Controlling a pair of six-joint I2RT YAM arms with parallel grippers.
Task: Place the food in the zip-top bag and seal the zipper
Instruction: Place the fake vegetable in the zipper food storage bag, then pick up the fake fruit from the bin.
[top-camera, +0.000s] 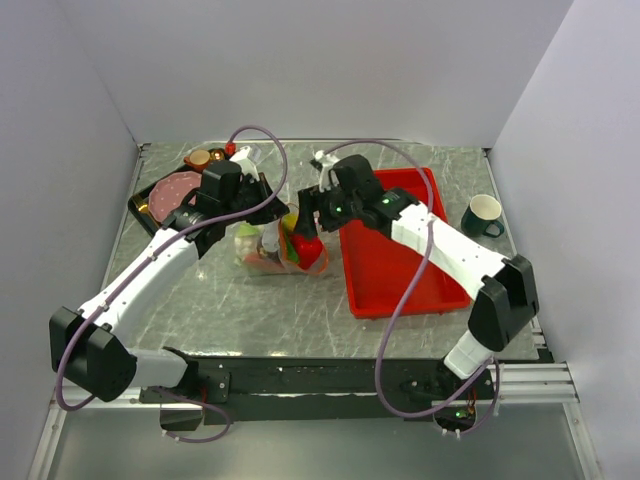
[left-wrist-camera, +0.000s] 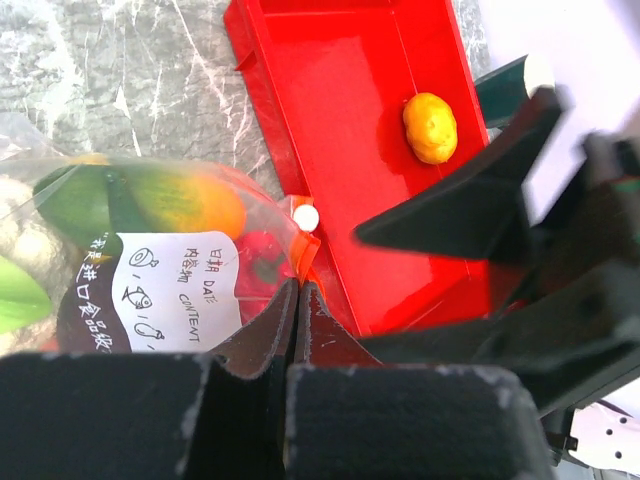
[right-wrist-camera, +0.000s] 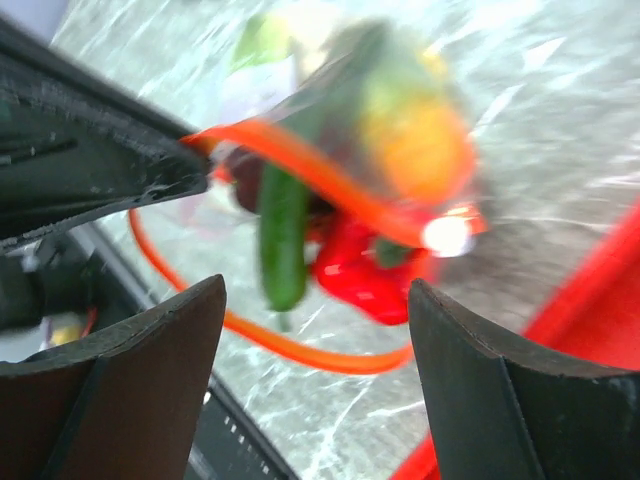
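The clear bag (top-camera: 283, 252) lies at the middle of the table (top-camera: 250, 310), bulging with toy food (left-wrist-camera: 150, 200): green, orange and red pieces press against its printed label. Its zipper (right-wrist-camera: 330, 185) gapes as an open orange-red loop, with a white slider at one end. The left gripper (left-wrist-camera: 297, 290), at 10 o'clock from the bag, is clenched on the bag's edge beside the zipper. The right gripper (right-wrist-camera: 315, 290), at 2 o'clock, hangs over the mouth with its jaws spread wide, grasping nothing. At 3 o'clock, just beside the bag, sits the red tray (top-camera: 400, 270), where one orange fruit (left-wrist-camera: 430, 127) lies. A mug (top-camera: 483, 215) stands past the tray, and a plate (top-camera: 160, 195) rests at 10 o'clock.
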